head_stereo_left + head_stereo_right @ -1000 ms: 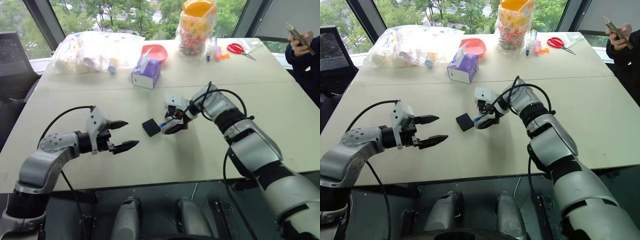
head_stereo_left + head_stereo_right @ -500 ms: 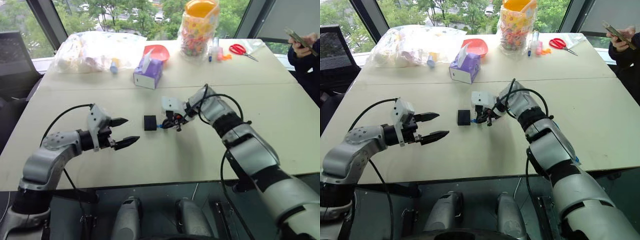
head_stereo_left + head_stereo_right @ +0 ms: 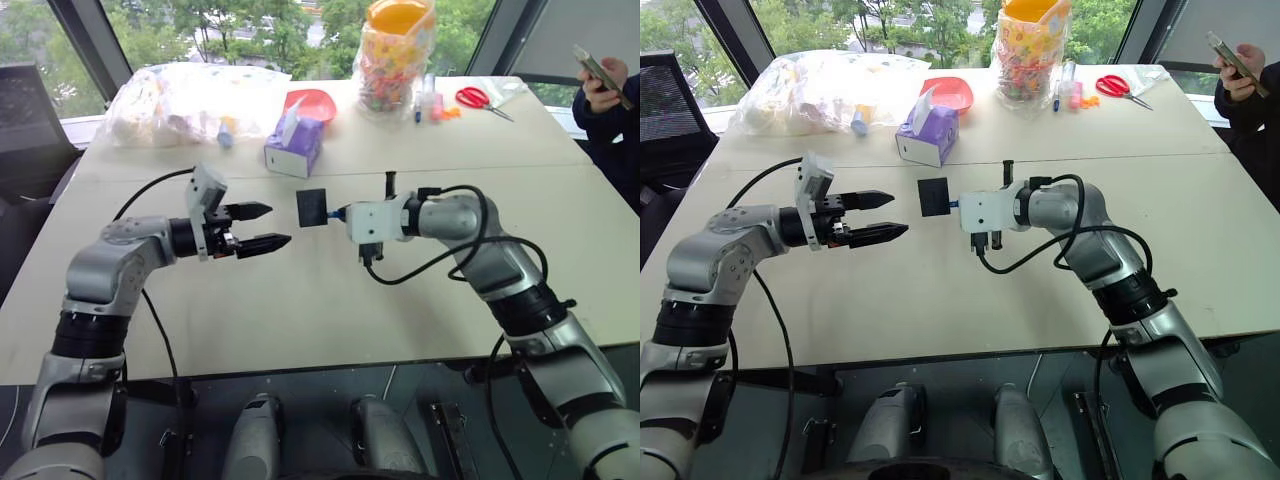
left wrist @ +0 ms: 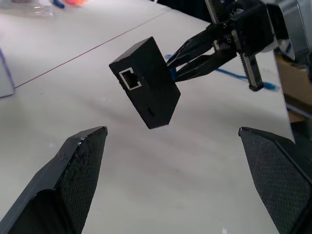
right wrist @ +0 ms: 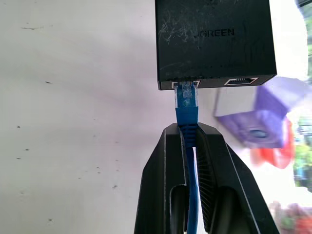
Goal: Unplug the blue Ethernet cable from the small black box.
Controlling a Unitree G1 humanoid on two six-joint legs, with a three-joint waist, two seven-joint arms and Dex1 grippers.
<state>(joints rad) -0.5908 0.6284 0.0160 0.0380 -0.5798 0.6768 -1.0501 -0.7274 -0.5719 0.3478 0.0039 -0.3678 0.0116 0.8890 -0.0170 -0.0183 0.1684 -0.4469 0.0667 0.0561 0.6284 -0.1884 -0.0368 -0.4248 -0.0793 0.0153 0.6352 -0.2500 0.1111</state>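
Clearly the small black box (image 3: 312, 207) is light: near the centre of the left eye frame it hangs clear of the counter (image 3: 330, 300), carried by nothing but the blue Ethernet cable (image 5: 186, 105) plugged into its edge. The right claw (image 5: 188, 141) is clamped on that cable just behind the clear plug, its two fingers pressed flat against the blue jacket. The left claw (image 4: 180, 161) stands wide open and empty at left of centre, pointing toward the box with a gap between them.

By my reading, the cable is thin and limp, so pulling on it far from the plug would only bend it; the present hold close to the plug is the stiffest spot. The plug likely has a small latch tab, which may be fragile and could resist a straight tug. The box looks rigid, matte and smooth, with flat faces that suit a pinch across its two broad sides. It should be taken there, away from the ports along its edge, firmly enough that it does not slip or twist as the plug comes out.
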